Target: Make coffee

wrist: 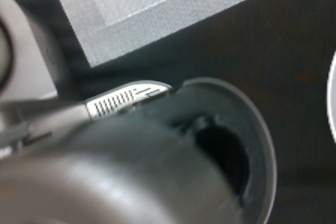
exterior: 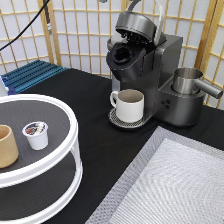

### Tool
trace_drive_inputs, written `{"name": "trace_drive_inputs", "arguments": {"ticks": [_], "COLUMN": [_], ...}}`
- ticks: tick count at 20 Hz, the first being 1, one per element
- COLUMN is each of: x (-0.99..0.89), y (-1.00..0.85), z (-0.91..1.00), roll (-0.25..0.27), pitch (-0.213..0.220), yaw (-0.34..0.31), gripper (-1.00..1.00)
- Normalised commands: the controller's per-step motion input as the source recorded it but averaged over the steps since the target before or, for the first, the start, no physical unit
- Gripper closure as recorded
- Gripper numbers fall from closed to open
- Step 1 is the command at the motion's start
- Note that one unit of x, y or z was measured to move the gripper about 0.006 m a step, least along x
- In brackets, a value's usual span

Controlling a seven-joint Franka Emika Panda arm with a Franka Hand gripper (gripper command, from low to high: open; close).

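The white coffee pod with a dark foil top stands upright on the top tier of a white round tray at the exterior view's left. The dark coffee machine stands at the exterior view's top right. Its lid is raised and the pod chamber is open and empty. A cream mug with a handle stands on the drip tray under the spout. Only a tip of the gripper shows at the exterior view's top edge. The wrist view looks closely at the machine's lid and its silver handle.
A tan handleless cup stands on the tray left of the pod. A steel jug sits on the machine's right side. A grey mat covers the bottom right. A blue rack and a paper screen stand behind.
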Motion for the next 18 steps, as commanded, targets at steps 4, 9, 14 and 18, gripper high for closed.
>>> {"name": "trace_drive_inputs", "arguments": {"ticks": [4,9,14,18], "x": [0.00,-0.04,-0.32,-0.59], "y": [-0.94,-0.98,-0.94,-0.62], "z": [0.00,-0.12,-0.38,-0.52], "roll": [0.227,0.167,0.037,-0.038], "pitch": [-0.057,-0.037,-0.051,-0.095], "yaw": [0.000,0.000,-0.014,-0.111], "gripper": [-1.00,-1.00,-1.00,-1.00]}}
